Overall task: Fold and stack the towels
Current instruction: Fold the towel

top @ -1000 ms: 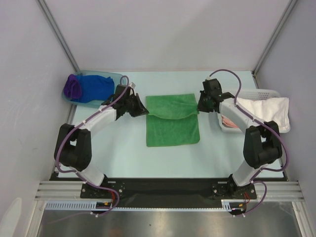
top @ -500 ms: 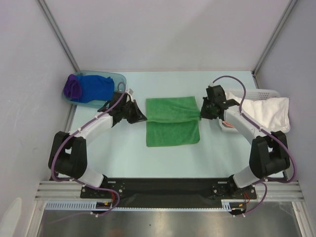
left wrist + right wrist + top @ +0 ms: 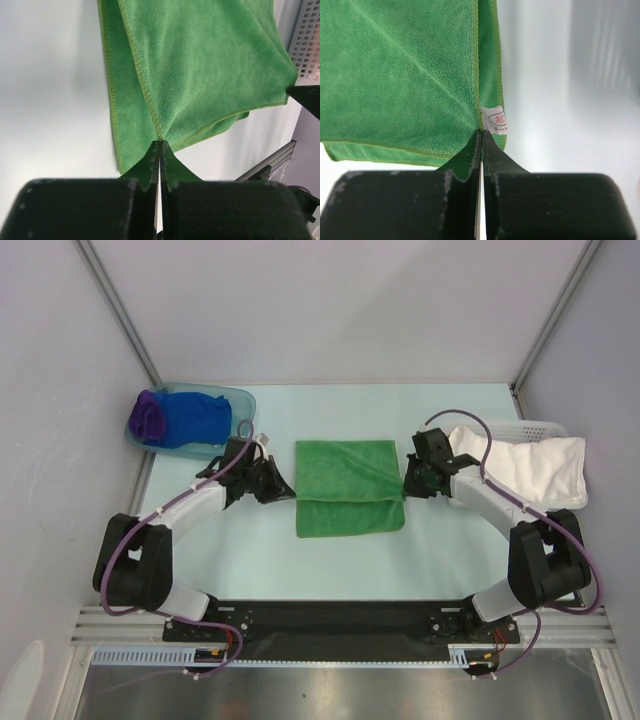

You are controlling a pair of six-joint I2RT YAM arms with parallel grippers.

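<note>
The green towel (image 3: pixel 348 502) lies in the middle of the surface (image 3: pixel 250 540), half folded, its upper layer pinched at both corners by the left fingers (image 3: pixel 146 167) and the right fingers (image 3: pixel 464 161); next, I think, they must lay these corners on the near ones and open

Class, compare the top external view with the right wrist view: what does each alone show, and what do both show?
Only the top external view shows the translucent teal plastic tub holding a royal blue fuzzy towel and a dark purple fuzzy towel, the white slotted plastic basket with a white cloth on it, and the left pincer. Only the right wrist view shows the small white label sewn at the edge of the green fuzzy towel. Both show that green towel and the right pincer shut on its corner.
</note>
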